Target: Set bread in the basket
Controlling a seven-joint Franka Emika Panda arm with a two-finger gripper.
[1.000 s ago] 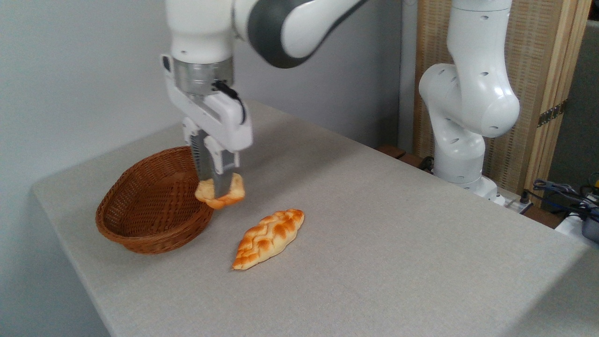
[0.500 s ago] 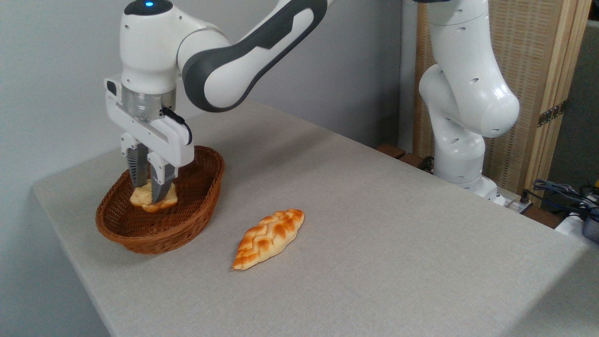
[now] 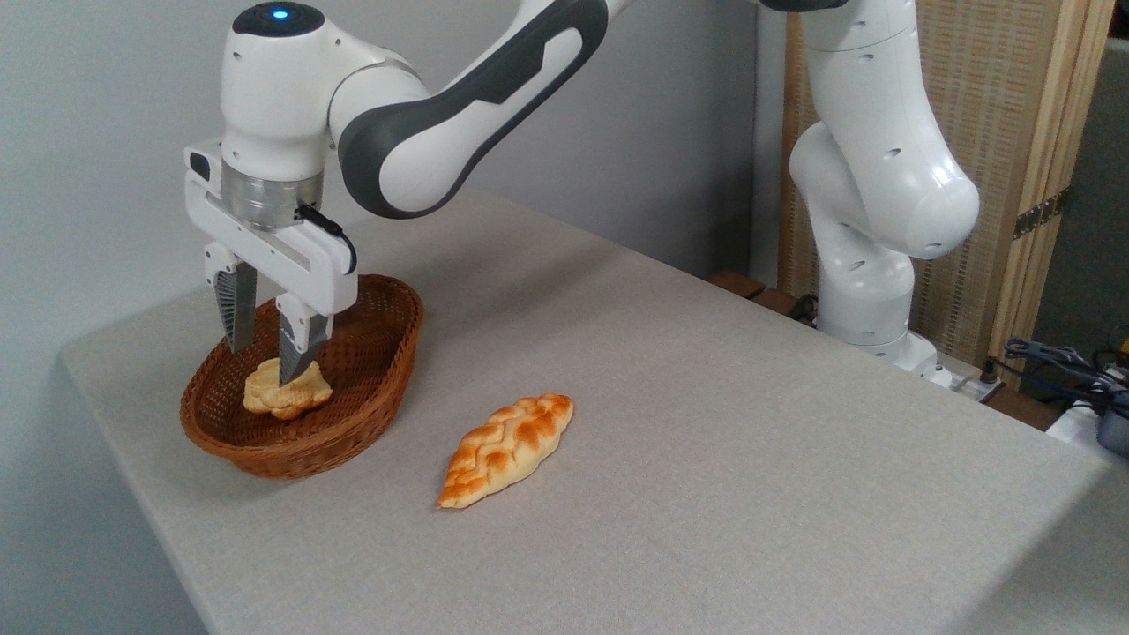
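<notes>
The small pale yellow bread (image 3: 284, 393) lies on the floor of the reddish-brown wicker basket (image 3: 370, 401) at the table's left. My gripper (image 3: 265, 363) hangs just over it with its jaws spread apart, open. One fingertip (image 3: 294, 363) overlaps the bun's top in this view; I cannot tell whether it touches. The other fingertip (image 3: 238, 339) is clear of the bun, to its left.
A longer braided orange-brown loaf (image 3: 506, 448) lies on the grey table (image 3: 706, 423) to the right of the basket. The arm's white base (image 3: 869, 291) stands at the table's far right edge, with cables (image 3: 1058, 362) beyond it. A wall is close behind the basket.
The gripper carried the bun left from the basket's right rim into the basket, lowered it, then opened its jaws. The bun now rests free in the basket.
</notes>
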